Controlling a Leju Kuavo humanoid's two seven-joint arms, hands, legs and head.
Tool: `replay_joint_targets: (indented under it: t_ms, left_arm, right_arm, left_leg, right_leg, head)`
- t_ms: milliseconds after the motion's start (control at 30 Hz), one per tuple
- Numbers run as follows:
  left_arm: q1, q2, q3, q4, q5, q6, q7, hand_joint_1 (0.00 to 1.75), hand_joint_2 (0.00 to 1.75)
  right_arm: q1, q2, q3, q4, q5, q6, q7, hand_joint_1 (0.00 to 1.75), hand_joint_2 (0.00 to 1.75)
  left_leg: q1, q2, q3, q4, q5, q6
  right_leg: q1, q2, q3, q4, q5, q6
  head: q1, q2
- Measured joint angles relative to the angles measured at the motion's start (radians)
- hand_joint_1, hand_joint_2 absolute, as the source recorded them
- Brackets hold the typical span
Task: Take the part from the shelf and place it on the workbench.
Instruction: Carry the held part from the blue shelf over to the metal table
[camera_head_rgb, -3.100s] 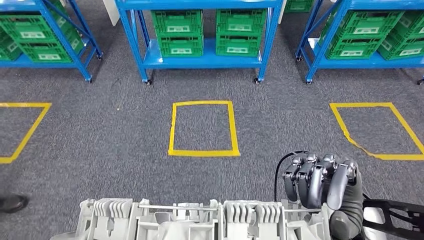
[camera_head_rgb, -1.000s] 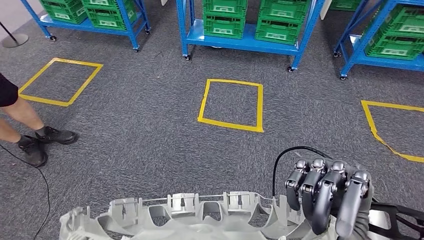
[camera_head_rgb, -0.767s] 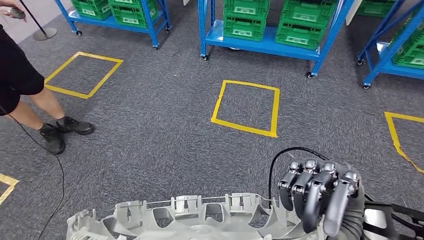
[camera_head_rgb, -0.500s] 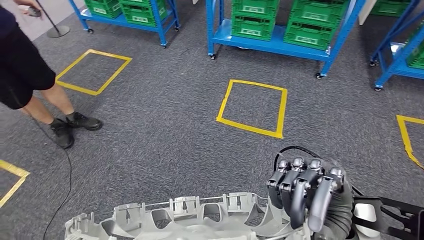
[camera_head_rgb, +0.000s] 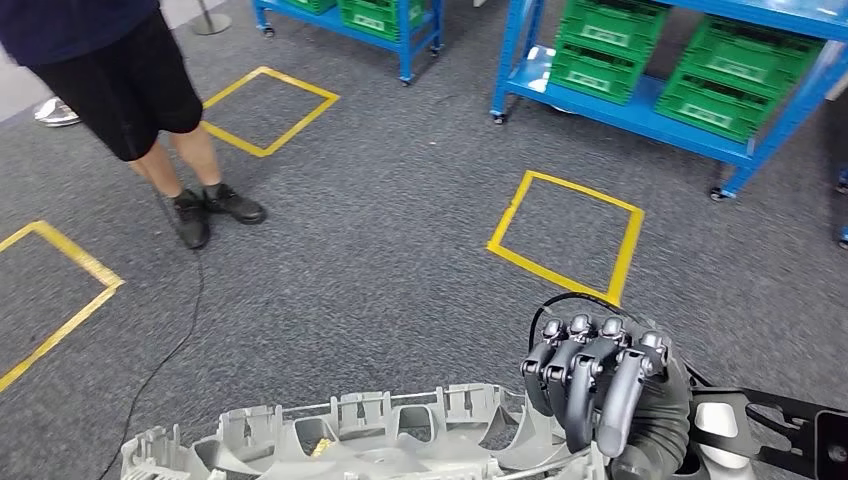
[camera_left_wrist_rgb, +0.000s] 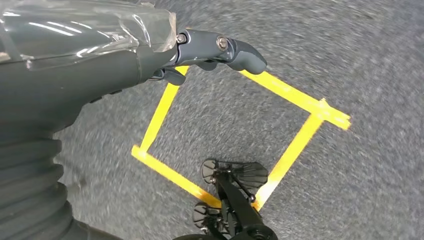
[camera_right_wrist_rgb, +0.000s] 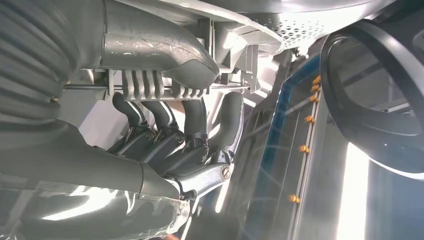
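Head cam sits high on the body, looking forward and down across the grey carpet (camera_head_rgb: 380, 290) to the blue shelves (camera_head_rgb: 640, 110), wide and far. Left wrist cam hangs close behind the left hand (camera_left_wrist_rgb: 200, 50), aimed down at the carpet and a yellow tape square (camera_left_wrist_rgb: 235, 135); carpet and tape squares are shared with the head view. Right wrist cam sits tight behind the right hand (camera_right_wrist_rgb: 175, 135), which also shows low in the head view, fingers on the grey part (camera_right_wrist_rgb: 165, 55).
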Motion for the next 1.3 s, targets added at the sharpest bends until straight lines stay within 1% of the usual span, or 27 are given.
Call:
replay_joint_targets:
  t_ms: [33,67,100,167,233,300,333,400,467,500,533,567,600,633,667,700,767,833,900,967,1033,1067,1100,1167,1200,1267,1300]
  left_arm:
    - [-0.001,-0.001,0.007,0.000,0.001,-0.007,0.008,0.00,1.75]
    - [-0.001,-0.002,0.014,-0.001,0.004,-0.013,0.018,0.00,1.75]
    - [-0.001,-0.002,0.020,-0.001,0.009,-0.018,0.026,0.00,1.75]
    - [-0.002,-0.001,0.024,-0.003,0.023,-0.027,0.037,0.00,1.75]
    - [-0.002,-0.001,0.024,-0.009,0.039,-0.035,0.044,0.00,1.75]
    - [0.001,-0.001,0.025,-0.015,0.051,-0.040,0.050,0.00,1.75]
    - [0.002,-0.001,0.026,-0.018,0.054,-0.042,0.051,0.00,1.75]
    - [0.002,0.000,0.026,-0.026,0.060,-0.051,0.052,0.00,1.75]
    - [-0.001,0.001,0.026,-0.032,0.066,-0.061,0.054,0.00,1.75]
    - [-0.001,0.001,0.026,-0.034,0.068,-0.064,0.056,0.00,1.75]
    - [-0.001,0.001,0.026,-0.035,0.071,-0.067,0.058,0.00,1.75]
    - [0.000,0.000,0.026,-0.036,0.072,-0.069,0.060,0.00,1.75]
    - [0.000,0.000,0.026,-0.036,0.073,-0.070,0.062,0.00,1.75]
    - [0.001,0.000,0.026,-0.038,0.073,-0.071,0.063,0.00,1.75]
    - [0.000,0.001,0.026,-0.041,0.073,-0.071,0.063,0.00,1.75]
    - [0.000,0.002,0.025,-0.044,0.073,-0.073,0.063,0.00,1.75]
    - [-0.001,0.003,0.025,-0.049,0.074,-0.076,0.063,0.00,1.75]
    - [0.002,0.004,0.026,-0.052,0.073,-0.079,0.063,0.00,1.75]
    - [0.003,0.002,0.026,-0.056,0.073,-0.080,0.063,0.00,1.75]
    - [-0.002,0.000,0.026,-0.056,0.073,-0.082,0.063,0.00,1.75]
    - [-0.004,-0.001,0.026,-0.056,0.071,-0.082,0.063,0.00,1.75]
    - [-0.003,-0.001,0.026,-0.056,0.069,-0.082,0.063,0.00,1.75]
    - [-0.003,-0.001,0.026,-0.056,0.067,-0.081,0.063,0.00,1.75]
    - [-0.002,-0.001,0.026,-0.056,0.066,-0.080,0.063,0.00,1.75]
    - [-0.002,-0.001,0.026,-0.056,0.065,-0.079,0.063,0.00,1.75]
    - [0.000,0.000,0.026,-0.057,0.063,-0.078,0.063,0.00,1.75]
    - [0.002,-0.001,0.026,-0.057,0.061,-0.077,0.063,0.00,1.75]
  right_arm:
    - [0.001,0.000,0.002,0.003,0.000,0.001,0.000,1.54,1.75]
    - [0.002,0.000,0.003,0.006,-0.001,0.001,0.000,1.54,1.75]
    - [0.002,-0.001,0.005,0.008,-0.001,0.002,0.000,1.54,1.75]
    - [0.002,0.000,0.008,0.009,-0.002,0.002,0.000,1.54,1.75]
    - [0.002,0.000,0.012,0.010,-0.002,0.002,0.000,1.54,1.75]
    - [0.001,0.001,0.014,0.010,-0.002,0.001,0.000,1.54,1.75]
    - [0.000,0.001,0.014,0.010,-0.003,0.001,0.000,1.54,1.75]
    - [-0.001,0.002,0.016,0.011,-0.004,0.001,0.000,1.54,1.75]
    - [0.001,0.002,0.016,0.011,-0.006,0.001,0.000,1.54,1.75]
    - [0.002,0.002,0.016,0.011,-0.007,0.001,0.000,1.54,1.75]
    - [0.002,0.002,0.016,0.012,-0.008,0.001,0.000,1.54,1.75]
    - [0.002,0.002,0.017,0.012,-0.008,0.001,0.001,1.54,1.75]
    - [0.002,0.002,0.017,0.013,-0.008,0.001,0.001,1.54,1.75]
    - [0.002,0.002,0.018,0.013,-0.008,0.001,0.001,1.54,1.75]
    - [0.001,0.002,0.019,0.013,-0.008,0.001,0.002,1.54,1.75]
    - [0.000,0.002,0.020,0.013,-0.008,0.001,0.003,1.54,1.75]
    - [-0.003,0.003,0.022,0.014,-0.008,0.001,0.006,1.54,1.75]
    - [-0.006,0.007,0.024,0.015,-0.008,0.001,0.009,1.54,1.75]
    - [-0.011,0.009,0.026,0.015,-0.010,0.001,0.012,1.54,1.75]
    - [-0.013,0.008,0.029,0.016,-0.012,0.002,0.015,1.54,1.75]
    - [-0.014,0.007,0.031,0.018,-0.013,0.002,0.018,1.54,1.75]
    - [-0.014,0.006,0.032,0.018,-0.013,0.002,0.020,1.54,1.75]
    - [-0.015,0.006,0.033,0.018,-0.013,0.002,0.022,1.54,1.75]
    - [-0.018,0.005,0.036,0.018,-0.013,0.002,0.023,1.54,1.75]
    - [-0.019,0.004,0.037,0.018,-0.013,0.001,0.023,1.54,1.75]
    - [-0.023,0.004,0.039,0.018,-0.013,0.000,0.023,1.54,1.75]
    - [-0.024,0.004,0.040,0.018,-0.013,-0.001,0.023,1.54,1.75]
  left_leg:
    - [-0.001,-0.017,0.000,0.001,0.000,0.000]
    - [-0.001,-0.033,0.000,0.002,0.000,0.000]
    - [0.000,-0.050,0.000,0.004,-0.001,-0.002]
    - [0.000,-0.081,-0.003,0.016,-0.007,-0.010]
    - [-0.001,-0.105,-0.013,0.029,-0.014,-0.020]
    - [0.002,-0.120,-0.022,0.033,-0.017,-0.028]
    - [0.003,-0.116,-0.026,0.037,-0.019,-0.031]
    - [0.004,-0.066,-0.051,0.088,-0.048,-0.041]
    - [0.007,-0.002,-0.116,0.212,-0.105,-0.051]
    - [0.011,0.013,-0.152,0.279,-0.128,-0.055]
    - [0.013,0.019,-0.178,0.320,-0.137,-0.056]
    - [0.014,0.022,-0.184,0.326,-0.128,-0.056]
    - [0.014,0.026,-0.168,0.288,-0.102,-0.053]
    - [0.011,0.038,-0.134,0.221,-0.069,-0.047]
    - [0.005,0.065,-0.095,0.147,-0.042,-0.038]
    - [-0.002,0.089,-0.063,0.088,-0.024,-0.030]
    - [-0.013,0.115,-0.040,0.041,-0.018,-0.020]
    - [-0.012,0.089,-0.035,0.031,-0.012,-0.015]
    - [-0.005,0.059,-0.021,0.012,0.000,-0.009]
    - [-0.002,0.028,-0.012,0.003,0.007,-0.004]
    - [-0.002,-0.005,-0.013,0.004,0.008,-0.003]
    - [-0.002,-0.022,-0.013,0.005,0.007,-0.004]
    - [0.000,-0.040,-0.012,0.007,0.006,-0.005]
    - [0.004,-0.073,-0.012,0.015,0.000,-0.014]
    - [0.005,-0.087,-0.015,0.023,-0.005,-0.021]
    - [0.006,-0.106,-0.023,0.033,-0.012,-0.032]
    - [0.007,-0.112,-0.026,0.034,-0.013,-0.036]
  right_leg:
    - [0.000,0.004,-0.021,0.035,-0.006,0.003]
    - [-0.001,0.006,-0.023,0.028,0.006,0.010]
    - [-0.002,0.010,-0.005,-0.020,0.033,0.019]
    - [-0.006,0.044,0.055,-0.162,0.094,0.032]
    - [-0.007,0.067,0.089,-0.237,0.124,0.023]
    - [-0.004,0.053,0.091,-0.241,0.128,0.005]
    - [-0.004,0.044,0.093,-0.242,0.128,0.000]
    - [-0.006,0.023,0.098,-0.245,0.127,-0.012]
    - [-0.001,0.000,0.101,-0.245,0.122,-0.020]
    - [0.001,-0.012,0.102,-0.245,0.120,-0.022]
    - [0.002,-0.025,0.102,-0.245,0.118,-0.023]
    - [0.004,-0.037,0.103,-0.245,0.117,-0.024]
    - [0.005,-0.050,0.105,-0.245,0.114,-0.023]
    - [0.007,-0.062,0.107,-0.245,0.112,-0.023]
    - [0.009,-0.072,0.111,-0.245,0.110,-0.021]
    - [0.011,-0.083,0.114,-0.245,0.106,-0.019]
    - [0.011,-0.104,0.119,-0.246,0.101,-0.011]
    - [0.011,-0.120,0.122,-0.249,0.097,-0.002]
    - [0.008,-0.081,0.112,-0.222,0.079,0.000]
    - [0.006,-0.021,0.061,-0.116,0.034,-0.006]
    - [0.005,-0.003,-0.004,0.000,0.000,-0.007]
    - [0.004,0.000,-0.019,0.016,0.004,-0.002]
    - [0.003,0.003,-0.013,-0.009,0.024,0.008]
    - [-0.004,0.026,0.038,-0.136,0.086,0.027]
    - [-0.006,0.038,0.063,-0.191,0.110,0.029]
    - [-0.002,0.049,0.084,-0.234,0.127,0.015]
    - [0.001,0.041,0.086,-0.235,0.128,0.006]
  head:
    - [0.000,0.000]
    - [0.000,0.000]
    - [0.000,0.000]
    - [0.000,0.000]
    - [0.000,0.000]
    - [-0.001,0.000]
    - [0.000,0.000]
    - [-0.008,0.000]
    - [-0.016,0.000]
    - [-0.017,0.000]
    - [-0.017,0.000]
    - [-0.017,0.000]
    - [-0.017,0.000]
    - [-0.017,0.000]
    - [-0.017,0.000]
    - [-0.016,0.000]
    - [-0.015,0.000]
    - [-0.015,0.000]
    - [-0.013,0.000]
    - [-0.009,0.000]
    - [-0.007,0.000]
    - [-0.007,0.000]
    - [-0.007,0.000]
    - [-0.006,0.000]
    - [-0.006,0.000]
    - [-0.005,0.000]
    - [-0.005,0.000]
